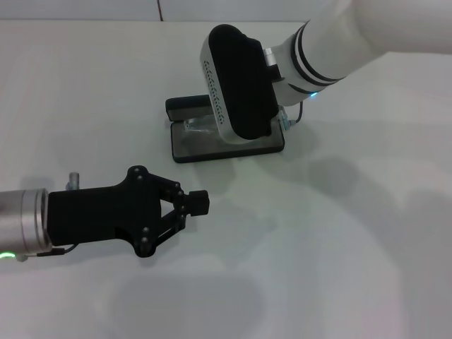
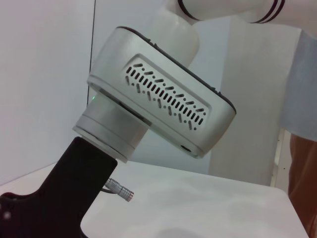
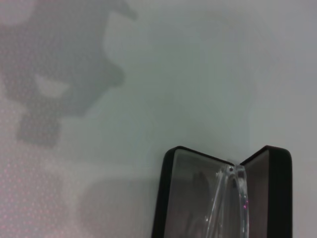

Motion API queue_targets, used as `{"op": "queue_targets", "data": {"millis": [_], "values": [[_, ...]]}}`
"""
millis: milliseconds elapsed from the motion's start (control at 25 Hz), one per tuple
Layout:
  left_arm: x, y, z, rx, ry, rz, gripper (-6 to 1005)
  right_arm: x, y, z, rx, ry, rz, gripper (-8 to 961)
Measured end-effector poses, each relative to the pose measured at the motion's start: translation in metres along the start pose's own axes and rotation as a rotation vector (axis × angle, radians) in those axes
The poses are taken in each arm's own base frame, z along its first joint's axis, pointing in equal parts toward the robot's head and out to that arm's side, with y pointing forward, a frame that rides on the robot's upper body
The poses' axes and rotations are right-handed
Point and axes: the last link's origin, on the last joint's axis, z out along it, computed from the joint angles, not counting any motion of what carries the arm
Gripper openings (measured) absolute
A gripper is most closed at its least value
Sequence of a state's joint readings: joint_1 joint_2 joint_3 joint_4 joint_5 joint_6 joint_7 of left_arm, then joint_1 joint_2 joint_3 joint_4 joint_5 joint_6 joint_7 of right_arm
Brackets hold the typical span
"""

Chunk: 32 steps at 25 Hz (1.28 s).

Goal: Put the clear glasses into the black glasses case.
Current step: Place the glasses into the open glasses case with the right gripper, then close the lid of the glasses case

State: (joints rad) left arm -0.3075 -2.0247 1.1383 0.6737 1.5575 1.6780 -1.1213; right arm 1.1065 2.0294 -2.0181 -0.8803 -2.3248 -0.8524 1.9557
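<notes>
On a white table, the black glasses case lies open, its lid standing up along the far edge and its grey-lined tray facing up. The clear glasses sit inside the tray; from the right wrist camera their transparent frame shows along the fold between tray and lid. The robot's right arm reaches over the case, its wrist housing hiding the right gripper, so whether those fingers are apart or together cannot be told. Nearer the robot, well apart from the case, the left gripper hovers over bare table with fingertips pressed together and nothing between them.
</notes>
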Motion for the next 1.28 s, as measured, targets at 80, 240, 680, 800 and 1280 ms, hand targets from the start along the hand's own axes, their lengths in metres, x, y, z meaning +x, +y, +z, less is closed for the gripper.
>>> {"op": "queue_targets", "data": {"millis": [80, 240, 680, 800, 1280], "values": [[0.001, 0.0, 0.001, -0.002, 0.001, 0.003, 44, 0.0, -0.001, 0.0, 0.003, -0.001, 0.002, 49], [0.001, -0.001, 0.002, -0.002, 0.0, 0.005, 44, 0.0, -0.001, 0.0, 0.008, -0.002, -0.002, 49], [0.0, -0.001, 0.0, 0.011, -0.003, 0.001, 44, -0.003, 0.0, -0.001, 0.021, -0.024, 0.003, 138], [0.001, -0.004, -0.005, 0.042, 0.016, -0.001, 44, -0.002, 0.005, -0.002, 0.017, -0.044, 0.034, 138], [0.025, -0.028, -0.026, 0.257, 0.213, -0.009, 44, 0.024, 0.04, -0.027, 0.012, -0.237, 0.345, 139]]}}
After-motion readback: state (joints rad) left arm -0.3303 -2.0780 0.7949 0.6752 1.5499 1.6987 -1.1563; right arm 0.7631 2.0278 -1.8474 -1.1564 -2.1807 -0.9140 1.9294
